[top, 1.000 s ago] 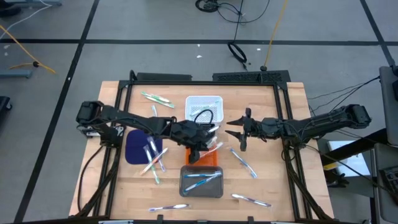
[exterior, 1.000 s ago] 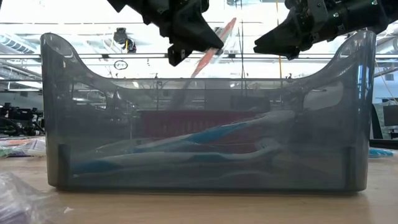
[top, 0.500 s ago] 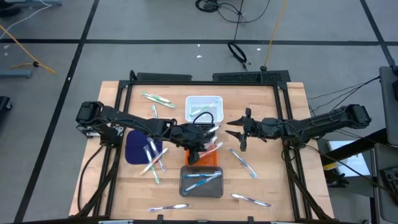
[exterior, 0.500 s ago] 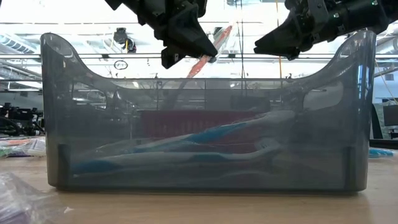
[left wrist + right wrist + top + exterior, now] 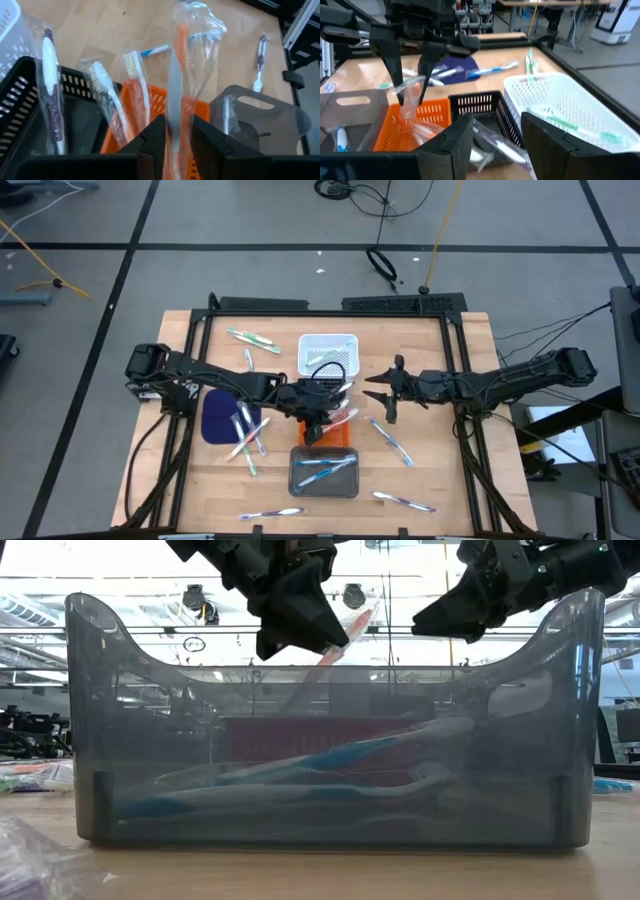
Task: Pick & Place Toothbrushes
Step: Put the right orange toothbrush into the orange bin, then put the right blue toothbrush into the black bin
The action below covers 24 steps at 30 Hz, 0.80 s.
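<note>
A wooden table (image 5: 440, 480) seen from above. At its centre the left gripper (image 5: 322, 418) hangs over an orange tray (image 5: 337, 436). An orange wrapped toothbrush (image 5: 176, 75) stands upright between its fingers (image 5: 150, 145), its lower end in the tray; whether the fingers clamp it or stand slightly apart cannot be told. The right gripper (image 5: 376, 391) waits just to the right, fingers apart and empty. Nearer lies a grey tray (image 5: 323, 472) with blue toothbrushes (image 5: 322, 470); farther sits a white basket (image 5: 327, 352).

Overhead looking down, low behind grey tray (image 5: 330, 760), wrists sharing orange basket (image 5: 160, 100)
</note>
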Each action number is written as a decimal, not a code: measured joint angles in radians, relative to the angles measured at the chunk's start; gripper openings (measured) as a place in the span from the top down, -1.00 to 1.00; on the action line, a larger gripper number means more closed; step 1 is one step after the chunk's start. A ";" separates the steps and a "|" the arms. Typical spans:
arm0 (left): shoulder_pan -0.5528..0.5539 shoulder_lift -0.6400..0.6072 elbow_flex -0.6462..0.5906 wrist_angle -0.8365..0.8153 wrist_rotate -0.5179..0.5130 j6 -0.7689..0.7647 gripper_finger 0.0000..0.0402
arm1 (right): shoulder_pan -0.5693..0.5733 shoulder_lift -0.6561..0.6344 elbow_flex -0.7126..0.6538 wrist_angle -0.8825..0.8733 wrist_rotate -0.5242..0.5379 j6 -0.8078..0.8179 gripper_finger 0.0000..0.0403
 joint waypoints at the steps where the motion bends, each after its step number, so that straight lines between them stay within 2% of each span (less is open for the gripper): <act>1: 0.000 0.000 0.000 -0.004 -0.005 0.003 0.55 | 0.000 0.000 0.000 -0.010 0.000 0.008 0.20; 15: 0.000 0.000 0.000 -0.003 -0.014 0.007 -0.01 | 0.002 0.000 0.000 -0.132 -0.008 0.063 0.19; 19: 0.000 0.000 0.000 -0.001 -0.014 0.023 -0.10 | 0.002 0.000 0.000 -0.161 -0.093 0.118 0.18; 24: 0.002 0.000 0.000 0.020 -0.014 0.050 -0.13 | 0.004 0.001 -0.001 -0.283 -0.204 0.235 0.20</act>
